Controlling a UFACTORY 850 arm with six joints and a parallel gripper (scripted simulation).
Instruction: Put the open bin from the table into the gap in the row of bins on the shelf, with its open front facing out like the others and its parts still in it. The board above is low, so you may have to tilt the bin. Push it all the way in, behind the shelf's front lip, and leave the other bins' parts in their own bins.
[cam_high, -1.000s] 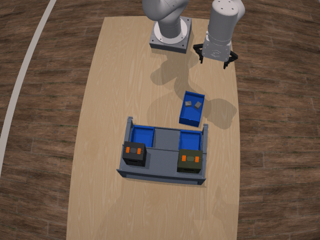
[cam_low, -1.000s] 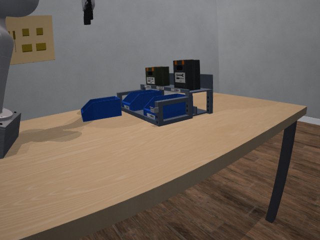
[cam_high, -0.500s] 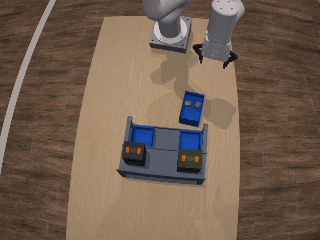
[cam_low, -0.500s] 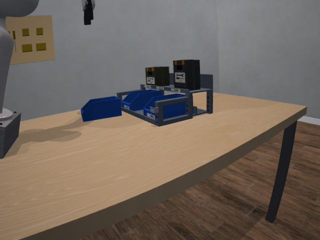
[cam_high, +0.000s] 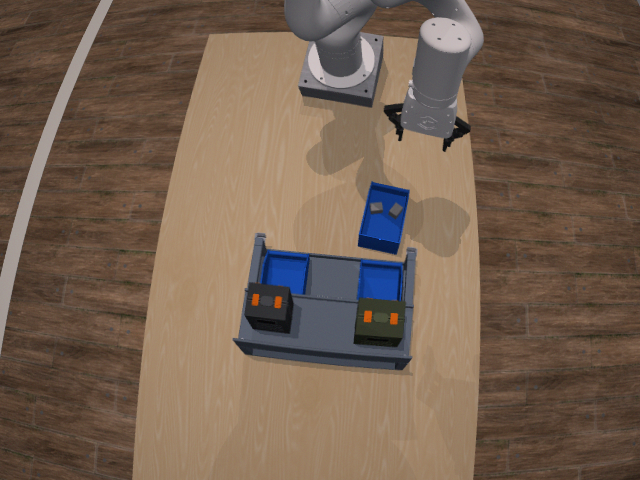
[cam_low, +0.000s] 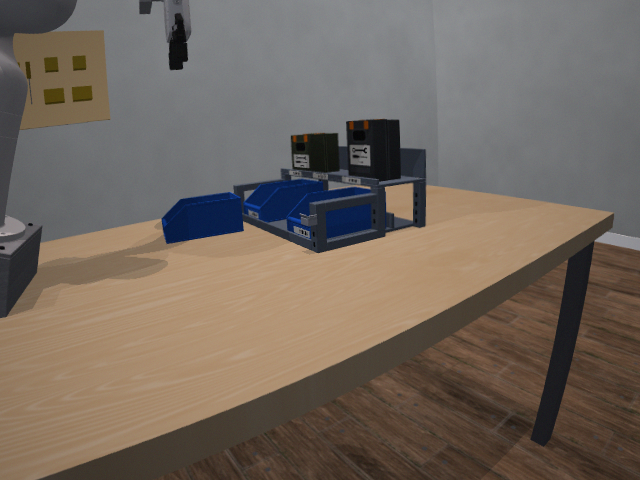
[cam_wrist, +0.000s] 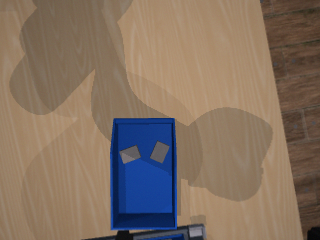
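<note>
The loose blue bin (cam_high: 384, 217) lies on the table just in front of the grey shelf (cam_high: 330, 304), holding two grey parts (cam_high: 386, 208). It also shows in the side view (cam_low: 202, 217) and in the wrist view (cam_wrist: 144, 173), where its parts (cam_wrist: 145, 153) lie near one end. Two blue bins sit in the shelf, the left one (cam_high: 284, 271) and the right one (cam_high: 380, 279), with an empty gap (cam_high: 333, 277) between them. My gripper (cam_high: 425, 135) is open and empty, high above the table near the robot base; it shows high up in the side view (cam_low: 176, 51).
A black box (cam_high: 268, 306) and a dark green box (cam_high: 379, 321) stand on the shelf's upper board. The robot base (cam_high: 342, 66) is at the far end of the table. The table's right edge runs close to the loose bin.
</note>
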